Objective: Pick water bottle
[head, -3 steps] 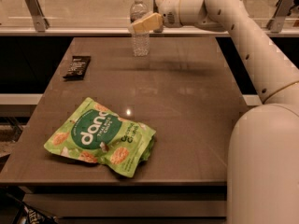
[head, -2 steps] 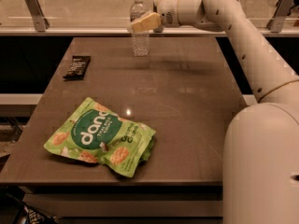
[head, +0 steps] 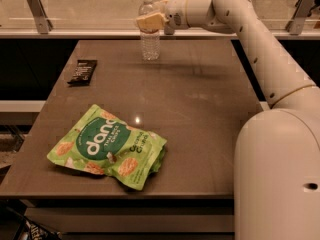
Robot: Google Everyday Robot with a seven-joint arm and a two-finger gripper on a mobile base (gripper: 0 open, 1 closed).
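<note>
Clear plastic, ribbed and light: the bottle (head: 149, 46) stands upright at the far edge of the table (head: 200, 114), a little left of middle, with its base on the top. My gripper (head: 150, 22) is at its upper part, just under the white cap, reaching in from the right with my arm stretched level along the far side. I judge this high, sideways reach is sensible. The ribbed body lower down would likely cave under a squeeze, the shoulder looks stiffer, and a level approach is less apt to tip something so tall and narrow. Whether my jaws are clenched on it or released I cannot tell, since the tan gripper overlaps the label band and hides the contact. The green bag (head: 107, 146) lies near and left, and the dark bar (head: 82, 71) sits at the left edge. Both are well apart from the bottle, so neither crowds a lift. Once the hold is sure, I would go straight up, as a sideways nudge could topple it off the far edge
</note>
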